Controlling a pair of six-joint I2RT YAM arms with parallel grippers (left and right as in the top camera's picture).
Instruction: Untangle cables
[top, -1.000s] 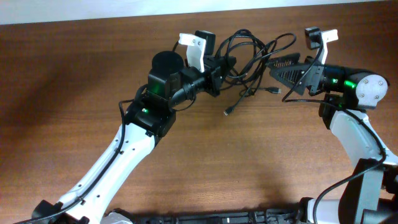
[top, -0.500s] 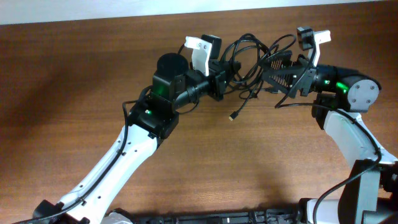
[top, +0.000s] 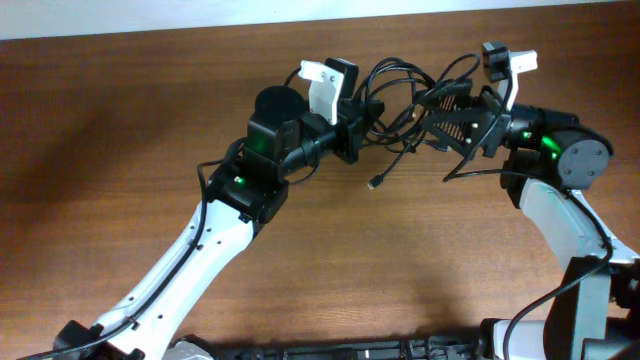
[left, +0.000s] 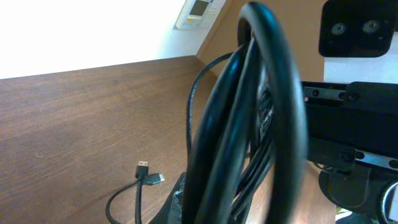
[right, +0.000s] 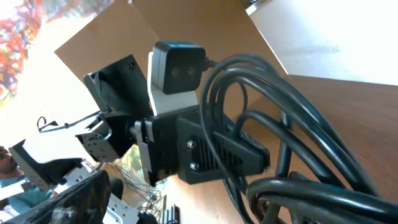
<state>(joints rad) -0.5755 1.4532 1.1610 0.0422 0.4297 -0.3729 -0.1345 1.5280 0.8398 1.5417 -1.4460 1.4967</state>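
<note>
Currently the cables (top: 398, 88) hang bunched above the table (top: 120, 150) near 12 o'clock, clamped in the left gripper (top: 358, 118). Right gripper (top: 435, 112), jaws spread, sits at their 3 o'clock side, nearer the free loops. Bundle runs 9-to-3; a plug end (top: 374, 184) dangles toward 6.

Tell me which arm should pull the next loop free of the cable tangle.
Right. The left gripper is shut on the cables, anchoring the bundle, while the right gripper has its jaws apart at the tangle's opposite side, so it is likely free to take a loop.
</note>
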